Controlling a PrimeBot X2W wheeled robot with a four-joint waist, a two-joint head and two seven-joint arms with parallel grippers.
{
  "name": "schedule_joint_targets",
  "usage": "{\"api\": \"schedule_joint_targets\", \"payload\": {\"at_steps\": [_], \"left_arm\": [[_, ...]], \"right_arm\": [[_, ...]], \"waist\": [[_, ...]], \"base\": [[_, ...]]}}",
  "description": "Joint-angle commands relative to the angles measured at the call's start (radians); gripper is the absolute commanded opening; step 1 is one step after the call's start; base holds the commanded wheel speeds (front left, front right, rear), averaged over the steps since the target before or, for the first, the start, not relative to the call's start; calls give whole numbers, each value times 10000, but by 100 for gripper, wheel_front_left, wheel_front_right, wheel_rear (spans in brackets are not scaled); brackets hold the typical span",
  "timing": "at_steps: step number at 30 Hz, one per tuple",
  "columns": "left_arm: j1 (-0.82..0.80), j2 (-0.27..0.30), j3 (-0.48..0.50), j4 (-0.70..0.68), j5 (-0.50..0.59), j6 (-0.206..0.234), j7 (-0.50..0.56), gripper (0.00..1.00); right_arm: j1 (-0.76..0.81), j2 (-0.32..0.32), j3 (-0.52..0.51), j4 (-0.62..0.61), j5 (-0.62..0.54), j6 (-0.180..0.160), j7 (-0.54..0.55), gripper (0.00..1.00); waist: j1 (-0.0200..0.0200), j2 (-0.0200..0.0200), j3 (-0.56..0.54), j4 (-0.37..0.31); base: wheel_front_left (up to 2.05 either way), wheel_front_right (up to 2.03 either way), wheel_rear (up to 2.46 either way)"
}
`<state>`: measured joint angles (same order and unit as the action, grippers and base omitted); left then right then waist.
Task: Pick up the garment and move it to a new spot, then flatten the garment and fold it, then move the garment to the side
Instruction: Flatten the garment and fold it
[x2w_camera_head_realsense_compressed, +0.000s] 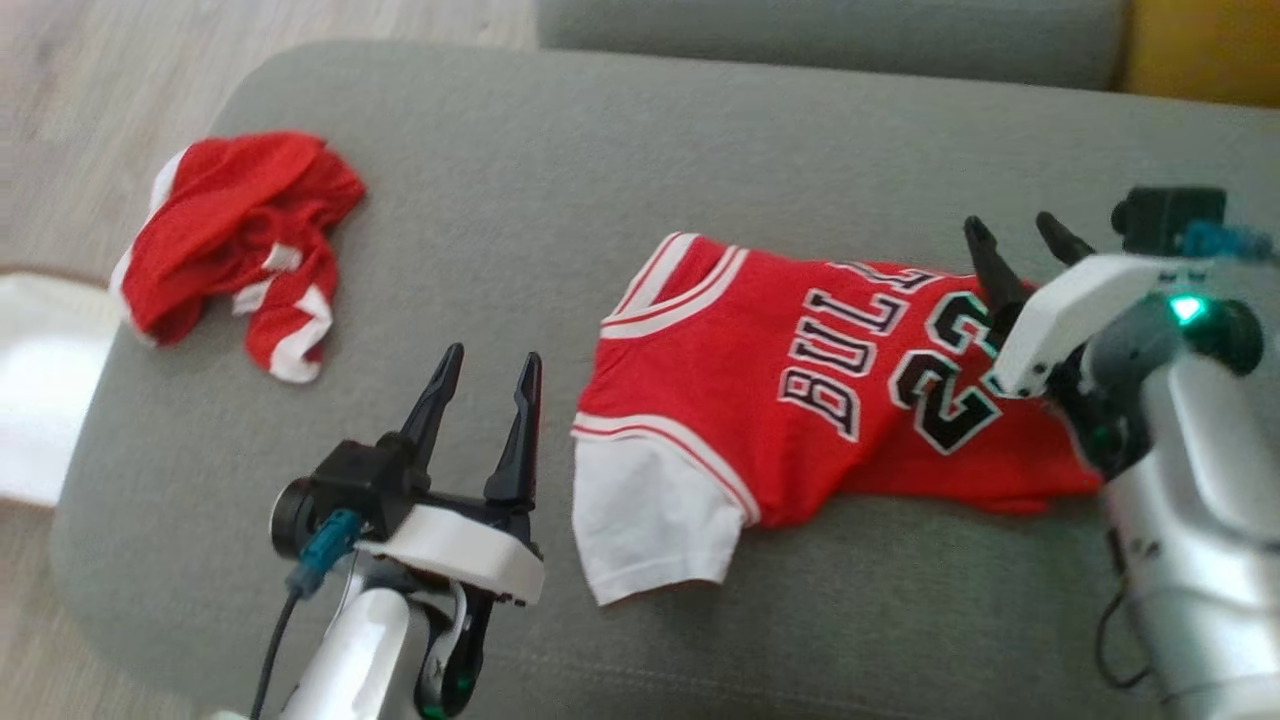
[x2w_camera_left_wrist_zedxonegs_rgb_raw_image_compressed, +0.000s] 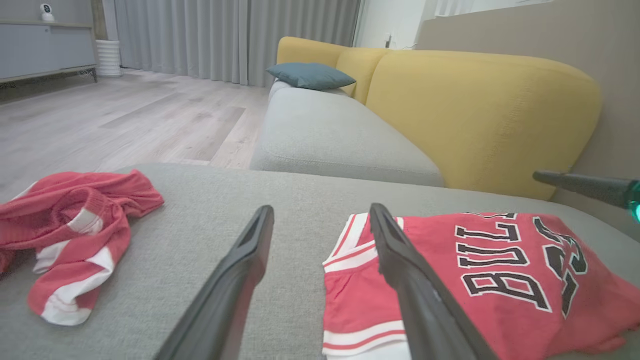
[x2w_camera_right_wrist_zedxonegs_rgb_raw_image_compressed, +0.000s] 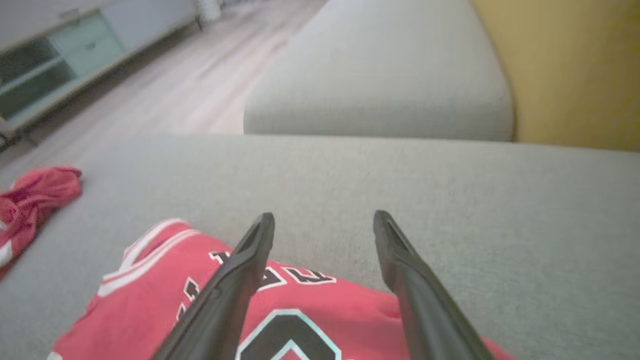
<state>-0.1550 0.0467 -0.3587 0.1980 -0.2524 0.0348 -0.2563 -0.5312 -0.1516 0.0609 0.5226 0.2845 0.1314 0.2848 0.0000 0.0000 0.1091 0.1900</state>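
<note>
A red shirt (x2w_camera_head_realsense_compressed: 800, 390) is seen lying spread on the grey sofa seat (x2w_camera_head_realsense_compressed: 560, 150); the left pincer (x2w_camera_head_realsense_compressed: 495, 362) is held spread and empty just beside its sleeve; the right pincer (x2w_camera_head_realsense_compressed: 1010, 228) is held spread and empty over its numbered part; crumpled red shorts (x2w_camera_head_realsense_compressed: 235, 245) are seen well apart on the left.

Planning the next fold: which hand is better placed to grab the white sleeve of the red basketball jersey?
Probably the left. The open left hand hovers just beside the white sleeve of the red basketball jersey, while the open right hand sits over the numbered far end.
</note>
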Motion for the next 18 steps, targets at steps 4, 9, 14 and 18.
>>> {"api": "schedule_joint_targets", "payload": {"at_steps": [4, 9, 14, 18], "left_arm": [[-564, 35, 185, -289, -134, 31, -55, 100], [-657, 35, 166, -315, -232, 69, -55, 100], [-696, 35, 144, -319, -283, 116, -55, 100], [-783, 35, 32, -323, -257, 134, -55, 100]], "right_arm": [[-1009, -576, 750, 732, 911, -7, 1217, 100], [-1558, -1325, 2042, 1582, 1894, -7, 2925, 100], [-1628, -1782, 3205, 1793, 2638, -7, 4080, 100], [-1504, -1834, 3829, 1848, 3024, -7, 4344, 83]], "waist": [[0, 0, 679, 777], [0, 0, 912, 1055], [0, 0, 951, 1069], [0, 0, 971, 1006]], "base": [[0, 0, 0], [0, 0, 0], [0, 0, 0], [0, 0, 0]]}}
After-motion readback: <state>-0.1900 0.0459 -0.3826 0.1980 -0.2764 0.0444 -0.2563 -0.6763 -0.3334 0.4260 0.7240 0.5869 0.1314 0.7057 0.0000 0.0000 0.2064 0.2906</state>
